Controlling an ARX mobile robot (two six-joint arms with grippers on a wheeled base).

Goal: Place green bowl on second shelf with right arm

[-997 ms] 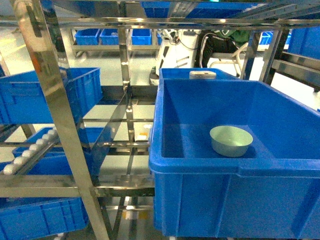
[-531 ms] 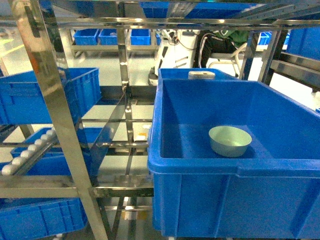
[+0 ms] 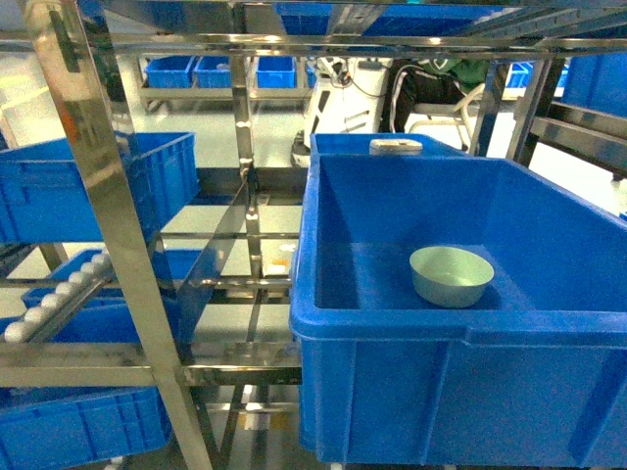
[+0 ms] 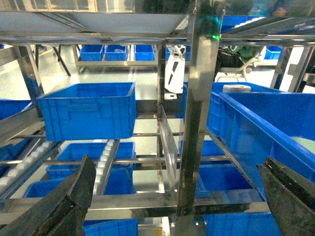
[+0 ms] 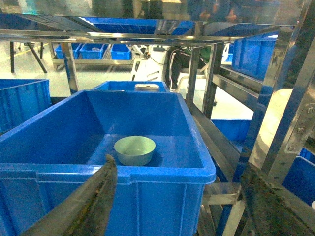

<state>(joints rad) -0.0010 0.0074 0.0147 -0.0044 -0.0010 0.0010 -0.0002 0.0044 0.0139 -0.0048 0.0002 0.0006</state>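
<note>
The stainless-steel rack (image 3: 118, 225) carries a large blue crate (image 3: 392, 382) at 4 o'clock in the head view, the green bowl (image 3: 451, 275) sits upright on its floor toward 3 o'clock, and both the left gripper (image 4: 177, 201) and right gripper (image 5: 182, 206) stand released, grasping nothing.

Open end effector (image 4: 177, 196) faces steel rack (image 4: 199, 123) holding blue crates (image 4: 88, 110).

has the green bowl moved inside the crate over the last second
No. The green bowl sits at the same spot on the floor of the big blue crate, right of centre. The slight shift in the picture matches the crate's own, so it is the camera.
</note>
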